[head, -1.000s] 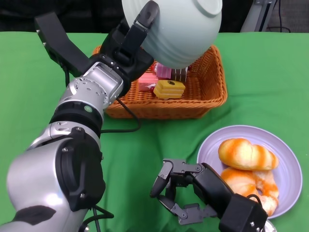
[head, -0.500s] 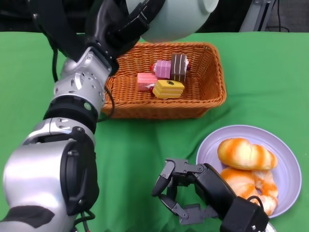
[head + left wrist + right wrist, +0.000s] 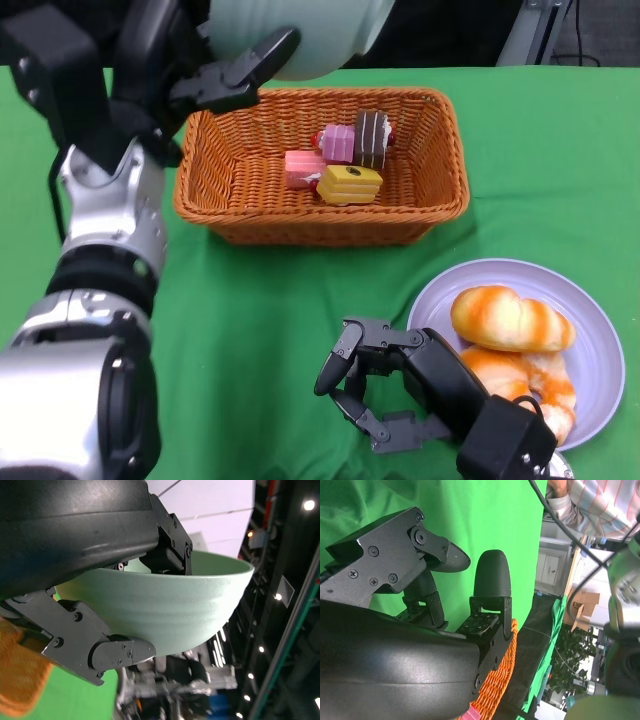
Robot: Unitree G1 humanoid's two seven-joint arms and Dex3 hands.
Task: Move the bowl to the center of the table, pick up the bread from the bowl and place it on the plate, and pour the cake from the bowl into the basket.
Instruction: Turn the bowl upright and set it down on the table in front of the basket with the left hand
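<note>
Left hand [image 3: 215, 75] gripping smooth pale-green ribbed bowl [image 3: 295, 35] above woven wicker basket [image 3: 440, 180], blocky cake pieces [image 3: 345, 165] inside, right hand [image 3: 385, 385] empty, fingers closed, glossy bread [image 3: 510, 320] on round lilac plate [image 3: 600, 370]

Pale green bowl [image 3: 300, 35] held aloft; cakes [image 3: 340, 160] in wicker basket [image 3: 440, 190]; bread [image 3: 510, 320] on plate [image 3: 600, 370].

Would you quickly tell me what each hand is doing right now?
Left hand: holding the bowl.
Right hand: closed, holding nothing.
</note>
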